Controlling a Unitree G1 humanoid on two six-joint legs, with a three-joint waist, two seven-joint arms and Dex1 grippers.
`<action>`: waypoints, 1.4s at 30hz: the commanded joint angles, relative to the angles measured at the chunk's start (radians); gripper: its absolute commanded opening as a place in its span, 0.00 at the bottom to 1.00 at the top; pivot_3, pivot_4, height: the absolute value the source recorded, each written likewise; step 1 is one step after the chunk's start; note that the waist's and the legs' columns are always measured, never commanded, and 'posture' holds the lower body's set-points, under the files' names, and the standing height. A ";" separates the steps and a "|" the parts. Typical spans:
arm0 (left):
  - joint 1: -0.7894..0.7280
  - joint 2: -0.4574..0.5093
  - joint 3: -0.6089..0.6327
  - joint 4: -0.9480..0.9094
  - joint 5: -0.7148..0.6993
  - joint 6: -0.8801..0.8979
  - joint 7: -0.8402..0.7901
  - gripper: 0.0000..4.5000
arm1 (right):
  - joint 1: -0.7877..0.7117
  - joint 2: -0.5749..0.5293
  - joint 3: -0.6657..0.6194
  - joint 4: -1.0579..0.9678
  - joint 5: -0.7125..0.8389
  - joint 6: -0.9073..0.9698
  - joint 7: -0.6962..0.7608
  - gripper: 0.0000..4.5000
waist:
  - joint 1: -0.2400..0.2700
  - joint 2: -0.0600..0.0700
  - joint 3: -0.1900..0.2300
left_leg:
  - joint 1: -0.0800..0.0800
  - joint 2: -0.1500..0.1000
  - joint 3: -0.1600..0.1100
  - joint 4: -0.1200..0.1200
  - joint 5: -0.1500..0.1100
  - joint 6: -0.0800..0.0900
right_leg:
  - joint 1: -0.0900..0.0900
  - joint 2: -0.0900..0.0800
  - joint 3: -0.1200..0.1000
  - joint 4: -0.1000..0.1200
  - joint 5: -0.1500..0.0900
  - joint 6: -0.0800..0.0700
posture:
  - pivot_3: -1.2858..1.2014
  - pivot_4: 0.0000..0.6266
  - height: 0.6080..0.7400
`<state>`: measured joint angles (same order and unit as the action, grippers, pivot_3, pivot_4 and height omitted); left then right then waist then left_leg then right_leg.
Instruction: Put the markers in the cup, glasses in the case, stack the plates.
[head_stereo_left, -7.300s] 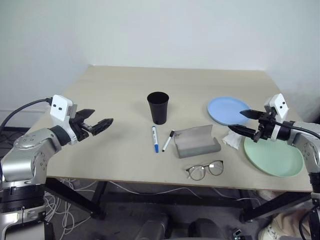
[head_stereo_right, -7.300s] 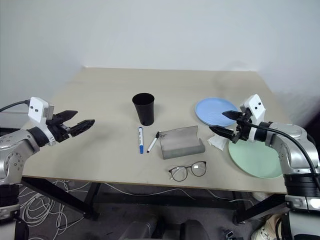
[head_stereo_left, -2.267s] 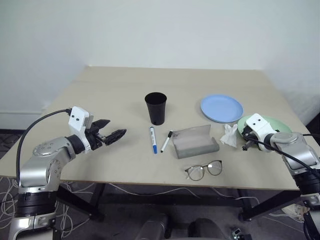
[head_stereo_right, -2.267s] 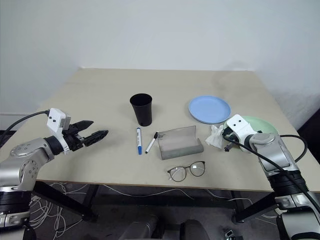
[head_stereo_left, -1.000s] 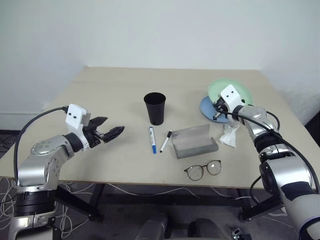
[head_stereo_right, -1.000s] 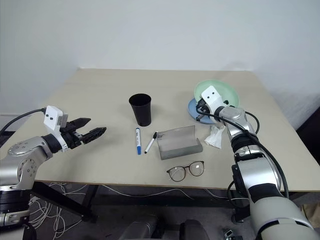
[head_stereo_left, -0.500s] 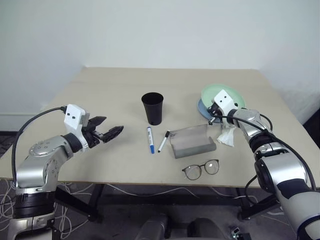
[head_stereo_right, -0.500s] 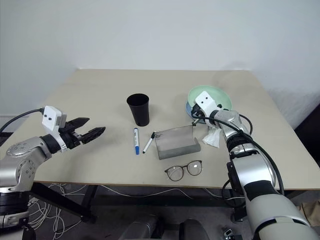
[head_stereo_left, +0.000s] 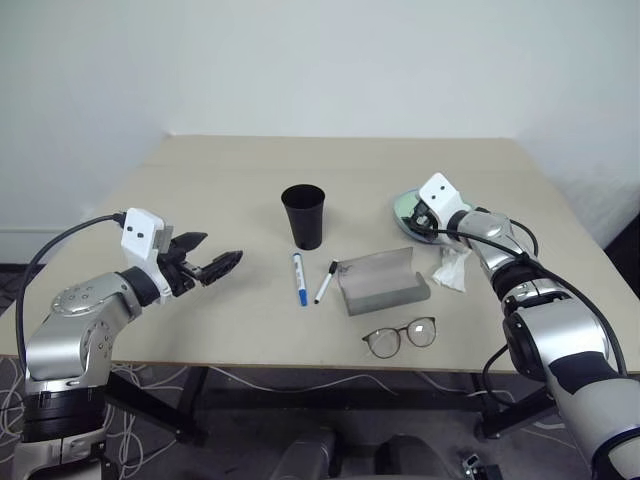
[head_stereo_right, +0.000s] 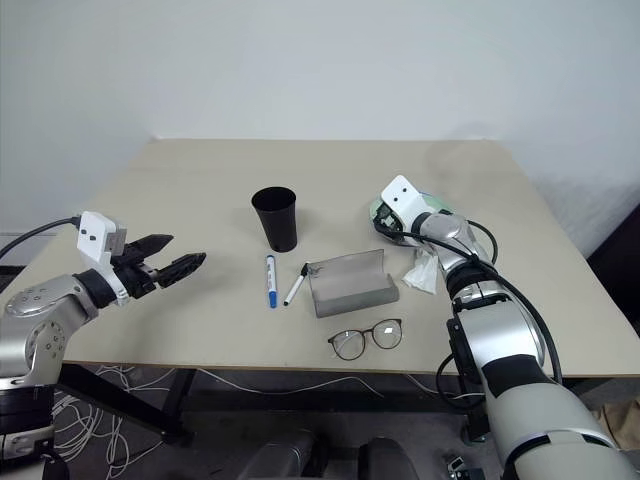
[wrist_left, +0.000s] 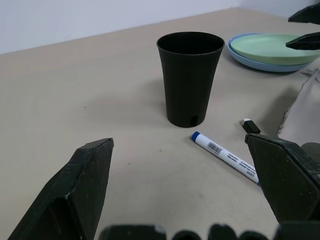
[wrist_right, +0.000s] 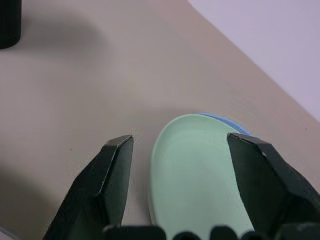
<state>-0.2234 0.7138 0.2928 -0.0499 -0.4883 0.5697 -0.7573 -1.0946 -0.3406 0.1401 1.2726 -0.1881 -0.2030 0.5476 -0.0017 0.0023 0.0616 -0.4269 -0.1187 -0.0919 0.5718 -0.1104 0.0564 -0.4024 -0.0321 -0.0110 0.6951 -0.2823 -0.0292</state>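
Two plates sit stacked at the far right of the table (head_stereo_left: 240, 170): the green plate (wrist_right: 200, 175) lies on the blue plate (wrist_right: 231, 125), whose rim peeks out behind it, so that part of the job looks done. My right gripper (wrist_right: 182, 175) hangs just over the green plate's near edge with its fingers spread on either side of the rim and nothing between them; I judge it stands that way because the plate rests on its own and needs no hold.

My left gripper (head_stereo_left: 212, 265) hovers wide and empty over the left side of the table, pointing toward the cup (wrist_left: 190, 77), well placed to work the middle. The cup stands upright, mouth clear. Just in front of it lie the markers, side by side and apart: the blue-capped marker (head_stereo_left: 298, 279) and the black-capped marker (head_stereo_left: 325, 283). Beside them the case (head_stereo_left: 378, 281) lies with its flap folded up, open to receive the glasses (head_stereo_left: 400, 336), which rest near the front edge. A crumpled tissue (head_stereo_left: 452, 268) lies to the right of the case.

Markers and glasses remain untouched, so I judge those the steps ahead.
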 joint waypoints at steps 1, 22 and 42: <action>-0.007 0.014 0.026 -0.045 -0.012 -0.003 0.006 1.00 | -0.033 -0.042 -0.020 -0.054 0.015 -0.011 0.056 0.67 | 0.000 0.000 0.000 | 0.000 0.000 0.000 0.000 0.000 0.000 | 0.000 0.000 0.000 0.000 0.000 0.000 | 0.52 0.00 0.90; -0.012 0.007 0.008 -0.036 -0.004 -0.007 0.000 1.00 | 0.080 -0.203 0.001 -0.257 0.012 0.407 0.342 0.67 | 0.000 0.000 0.000 | -0.001 0.002 0.001 0.001 0.000 0.001 | 0.000 -0.001 -0.001 0.000 0.000 0.000 | 0.52 0.00 0.90; -0.012 0.006 0.001 -0.033 0.001 -0.005 -0.001 1.00 | 0.188 -0.202 0.013 -0.371 0.025 0.621 0.369 0.67 | 0.000 0.000 0.000 | -0.002 0.005 0.002 0.003 0.000 0.001 | 0.000 0.000 -0.003 0.000 -0.001 0.002 | 0.52 0.00 0.90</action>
<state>-0.2227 0.7132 0.2865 -0.0549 -0.4856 0.5756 -0.7599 -0.8943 -0.5346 0.1517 0.9442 -0.1759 0.4135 0.9051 -0.0020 0.0022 0.0616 -0.4289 -0.1137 -0.0898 0.5753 -0.1108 0.0573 -0.4019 -0.0324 -0.0145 0.6947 -0.2834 -0.0269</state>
